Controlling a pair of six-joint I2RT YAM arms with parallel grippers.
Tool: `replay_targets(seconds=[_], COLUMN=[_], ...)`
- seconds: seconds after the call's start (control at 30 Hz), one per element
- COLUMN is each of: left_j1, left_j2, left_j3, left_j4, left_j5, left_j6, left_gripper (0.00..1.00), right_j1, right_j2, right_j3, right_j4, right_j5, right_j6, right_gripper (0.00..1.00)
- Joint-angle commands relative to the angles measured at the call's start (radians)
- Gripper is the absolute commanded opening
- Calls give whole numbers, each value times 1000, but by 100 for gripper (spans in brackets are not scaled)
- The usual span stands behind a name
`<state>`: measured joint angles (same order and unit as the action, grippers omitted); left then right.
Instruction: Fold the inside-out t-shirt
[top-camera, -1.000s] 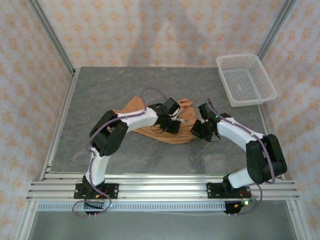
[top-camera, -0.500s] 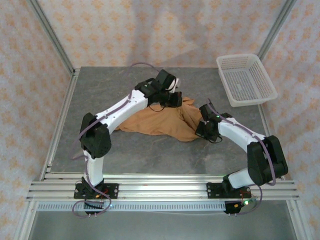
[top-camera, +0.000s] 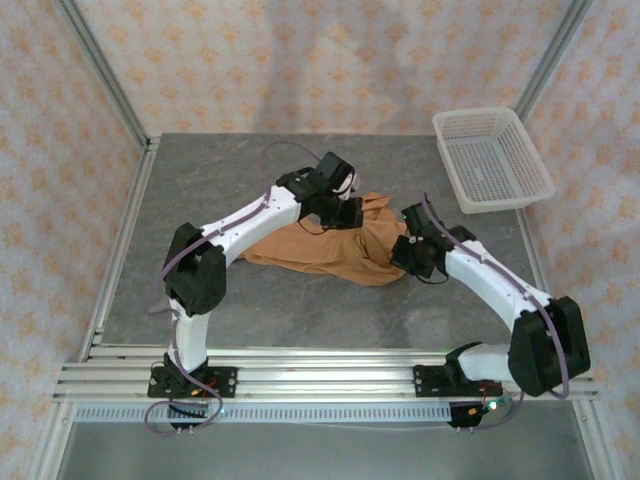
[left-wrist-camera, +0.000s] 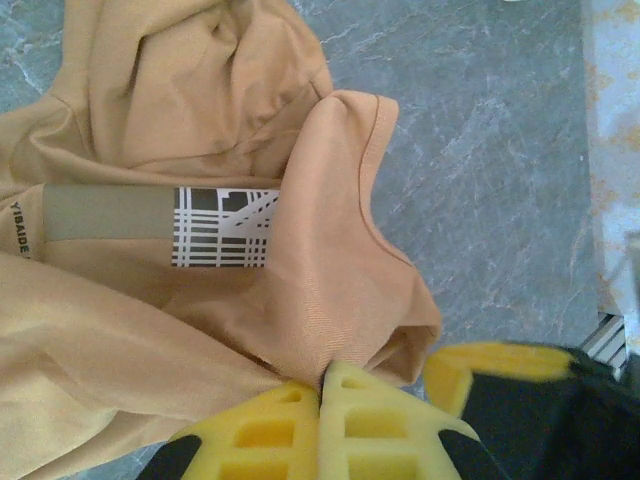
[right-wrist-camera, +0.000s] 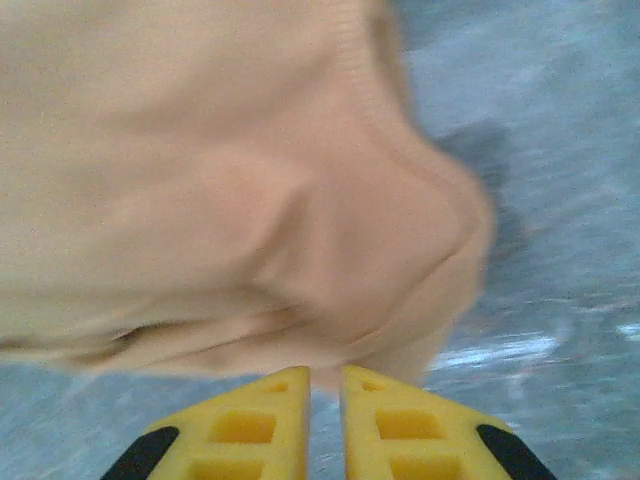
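The inside-out t-shirt (top-camera: 330, 250) lies rumpled in a tan heap at the middle of the grey table. My left gripper (top-camera: 345, 212) is at the heap's far edge. In the left wrist view its yellow fingers (left-wrist-camera: 322, 380) are shut on a fold of the t-shirt (left-wrist-camera: 200, 120), close to a white grid-printed label (left-wrist-camera: 225, 227). My right gripper (top-camera: 408, 250) sits at the heap's right end. In the right wrist view its fingers (right-wrist-camera: 325, 375) stand a narrow gap apart, with table showing between them and the blurred cloth edge (right-wrist-camera: 300, 200) just beyond the tips.
A white mesh basket (top-camera: 492, 158) stands at the table's far right corner. Bare grey table (top-camera: 220, 180) lies left of and behind the shirt. Metal frame posts and patterned walls close in the sides.
My left gripper has lifted its fold higher above the table. The right jaws have parted slightly.
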<state>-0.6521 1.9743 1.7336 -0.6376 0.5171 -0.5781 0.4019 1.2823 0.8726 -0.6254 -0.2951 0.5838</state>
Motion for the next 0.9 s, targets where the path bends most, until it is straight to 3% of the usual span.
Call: replay_targets(seconds=[0.0,0.2,0.33,0.47,0.53,0.6,0.73,0.87], left_j1=[5,7,9,9,9,9,11,22], left_j2=[2,-5,-19,-38,-43,-47,-49,-40], left_j3=[-5,1,-10,-36,-49,-64,-94,-120], left_j4=[34,13,9,19,24,34,56,82], left_j5=[5,-9,-14,-13,-12,-7,-4,7], left_j6=[-15,-8,-8,-11,-11,-14,-16,-25], left_gripper=[0,0,0,0,0,0,0,0], right_j1=[44,74,72,70,71,71,71,71], right_j2=[-31,98,203,246,258,259,232,206], right_j3=[-20,-49,18,57,65,68,52,47], right_j4=[178,430,395,354,348,332,326,323], right_j5=[-89,-102,81,266,318,360,397,333], right_j6=[129,231,234,269,282,294,296,273], right_gripper=[8,2,1,10,18,20,25,25])
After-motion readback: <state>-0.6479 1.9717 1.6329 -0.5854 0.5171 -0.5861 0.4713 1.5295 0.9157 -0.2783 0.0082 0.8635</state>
